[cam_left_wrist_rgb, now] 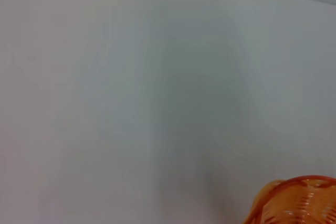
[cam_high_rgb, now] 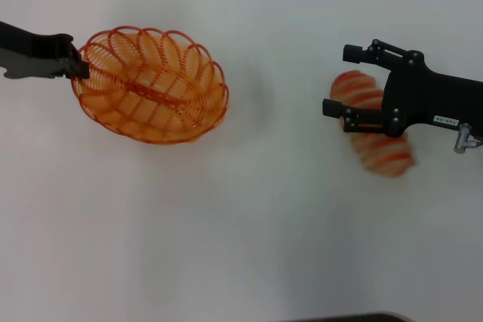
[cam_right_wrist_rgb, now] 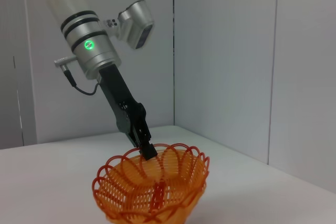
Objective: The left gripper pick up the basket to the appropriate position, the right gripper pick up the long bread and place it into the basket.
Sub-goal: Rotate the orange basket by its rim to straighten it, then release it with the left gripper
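Note:
The orange wire basket (cam_high_rgb: pixel 151 84) is at the left of the head view, tilted. My left gripper (cam_high_rgb: pixel 75 65) is shut on its near-left rim. The right wrist view shows that claw (cam_right_wrist_rgb: pixel 147 148) pinching the rim of the basket (cam_right_wrist_rgb: pixel 152 190). A bit of the basket's edge (cam_left_wrist_rgb: pixel 299 203) shows in the left wrist view. The long bread (cam_high_rgb: pixel 385 152), tan with orange-red stripes, lies on the table at the right. My right gripper (cam_high_rgb: pixel 339 81) is open over the bread's far end. Its fingers point left and its body hides the bread's middle.
The white table (cam_high_rgb: pixel 249 246) spreads around both objects. Grey partition walls (cam_right_wrist_rgb: pixel 226 61) stand behind the basket in the right wrist view. A dark edge (cam_high_rgb: pixel 355 317) shows at the bottom of the head view.

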`<control>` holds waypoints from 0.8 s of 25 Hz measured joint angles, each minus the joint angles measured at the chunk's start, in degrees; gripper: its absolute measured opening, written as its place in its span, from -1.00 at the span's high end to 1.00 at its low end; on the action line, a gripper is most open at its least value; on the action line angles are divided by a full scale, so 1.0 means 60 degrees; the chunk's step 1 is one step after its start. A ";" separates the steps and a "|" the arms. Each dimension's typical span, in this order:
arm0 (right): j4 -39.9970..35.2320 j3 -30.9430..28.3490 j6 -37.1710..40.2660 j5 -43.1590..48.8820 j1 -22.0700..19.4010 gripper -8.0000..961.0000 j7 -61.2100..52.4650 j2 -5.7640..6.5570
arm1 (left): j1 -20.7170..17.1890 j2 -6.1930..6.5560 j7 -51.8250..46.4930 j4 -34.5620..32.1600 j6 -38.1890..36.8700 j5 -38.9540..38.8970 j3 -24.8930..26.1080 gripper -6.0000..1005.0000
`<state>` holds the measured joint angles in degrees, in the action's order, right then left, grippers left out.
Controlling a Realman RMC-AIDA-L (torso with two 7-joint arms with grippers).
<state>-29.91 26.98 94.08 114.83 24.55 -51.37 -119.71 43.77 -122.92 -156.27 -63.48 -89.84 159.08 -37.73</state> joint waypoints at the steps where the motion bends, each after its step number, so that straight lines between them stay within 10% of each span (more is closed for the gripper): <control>1: 0.0005 0.0000 -0.0006 -0.0001 -0.0007 -0.96 0.0039 0.0000 | -0.0118 -0.0088 -0.0192 -0.0100 0.0057 -0.0063 -0.0044 0.88; 20: 0.0034 0.0023 0.0036 -0.0009 -0.0091 -0.96 0.0392 -0.0014 | -0.1490 -0.0272 -0.2356 -0.0189 0.1587 -0.1427 -0.1724 0.85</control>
<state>-29.71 27.12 94.30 114.78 24.01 -49.02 -119.79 34.83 -124.55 -170.41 -64.61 -80.32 150.52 -48.07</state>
